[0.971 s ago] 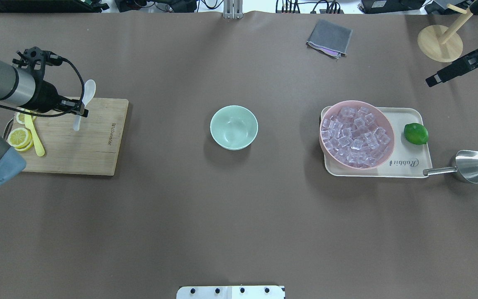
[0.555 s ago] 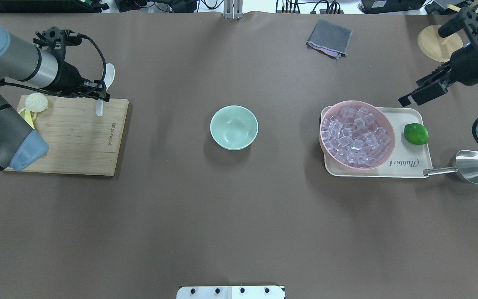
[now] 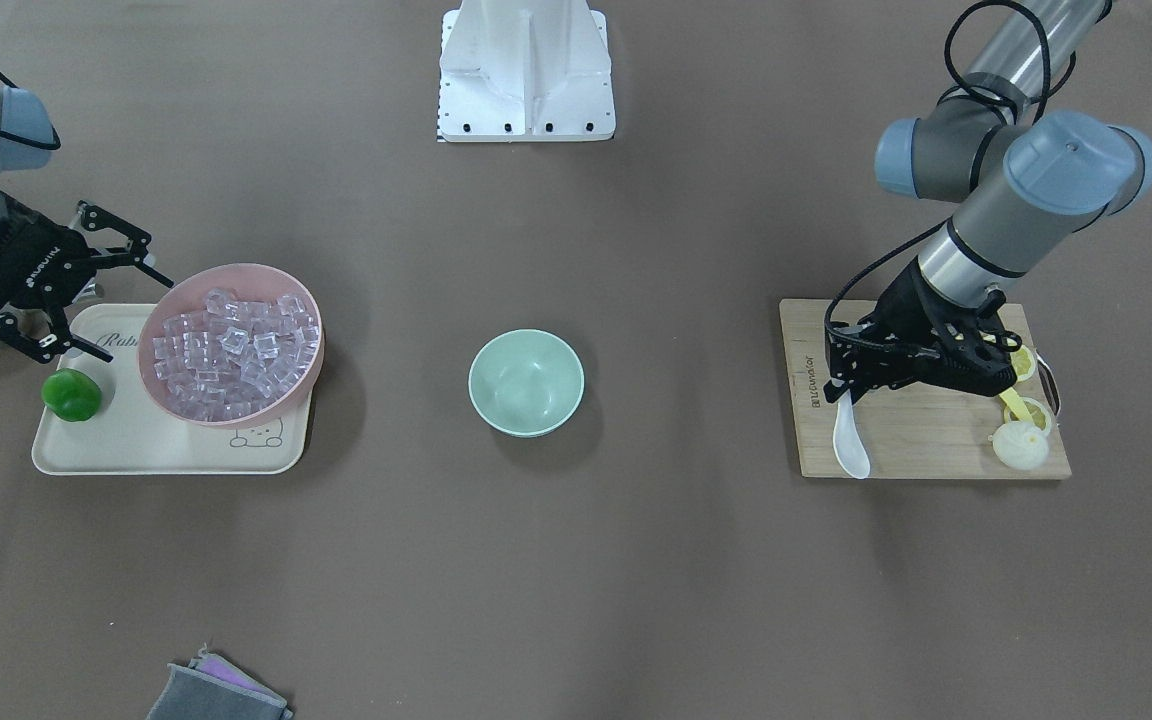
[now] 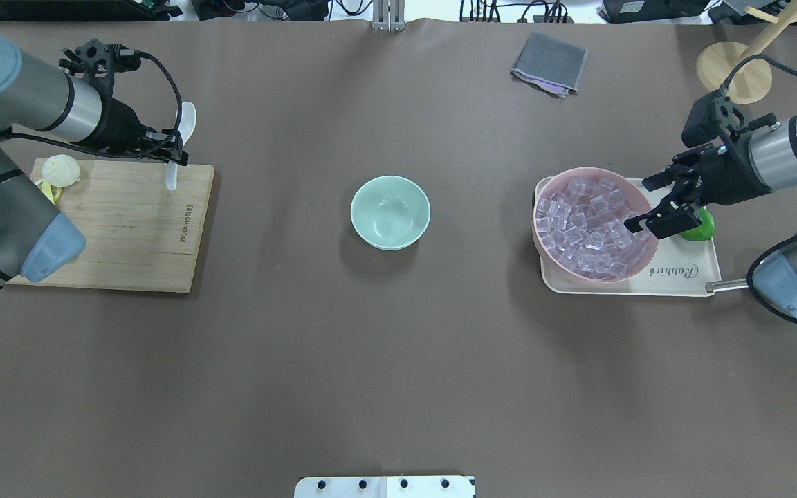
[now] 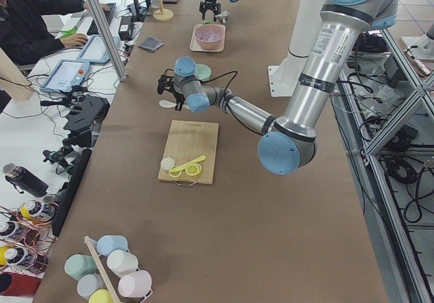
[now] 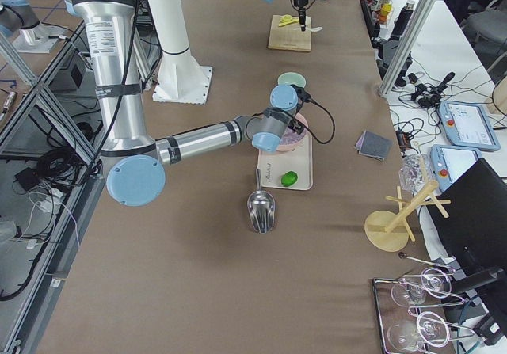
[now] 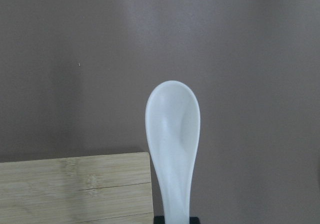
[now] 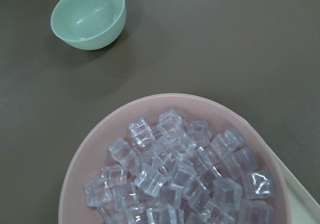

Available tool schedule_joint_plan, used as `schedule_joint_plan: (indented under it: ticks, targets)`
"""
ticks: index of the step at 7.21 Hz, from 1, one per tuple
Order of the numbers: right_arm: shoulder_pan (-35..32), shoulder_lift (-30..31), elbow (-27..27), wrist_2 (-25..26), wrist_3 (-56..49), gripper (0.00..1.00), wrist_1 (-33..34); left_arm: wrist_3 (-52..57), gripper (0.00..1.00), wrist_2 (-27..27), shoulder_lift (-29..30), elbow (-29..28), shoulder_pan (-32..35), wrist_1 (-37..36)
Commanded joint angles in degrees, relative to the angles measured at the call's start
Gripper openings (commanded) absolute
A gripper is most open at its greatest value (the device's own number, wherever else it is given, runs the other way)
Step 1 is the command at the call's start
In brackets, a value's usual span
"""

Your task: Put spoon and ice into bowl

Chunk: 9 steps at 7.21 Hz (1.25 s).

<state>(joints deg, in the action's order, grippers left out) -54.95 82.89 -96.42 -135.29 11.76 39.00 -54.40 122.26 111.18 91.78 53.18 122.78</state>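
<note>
While the bowl (image 4: 390, 211) is empty, the left tool (image 4: 171, 157) pinches the spoon (image 4: 188, 122); the right tool (image 4: 642, 204) hangs spread above ice (image 4: 589, 232).

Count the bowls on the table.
2. The mint-green bowl stands empty at the table's middle; the pink bowl, full of ice, sits on the cream tray. No others show.
</note>
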Motion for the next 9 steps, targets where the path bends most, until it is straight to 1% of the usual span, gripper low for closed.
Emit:
schedule_joint_plan:
  ticks: [1,3,5,7,9]
  targets:
    - [3.8,-0.7,1.8,5.5,-0.2,0.93,-2.0,0.0,0.0,0.0,0.0,0.1,0.0,0.0]
    - [4.6,-1.2,2.6,5.7,-0.2,0.93,-1.9,0.0,0.0,0.0,0.0,-0.1,0.0,0.0]
    - [5.5,-1.6,3.2,5.7,0.1,0.79,-1.5,0.1,0.0,0.0,-0.1,-0.3,0.0,-0.1]
    - [6.0,-1.6,4.3,6.1,-0.1,0.77,-1.3,0.2,0.0,0.0,-0.1,-0.3,0.0,0.0]
    - [6.0,-2.0,4.3,6.2,-0.1,0.77,1.2,0.2,0.0,0.0,-0.1,-0.3,0.0,0.0]
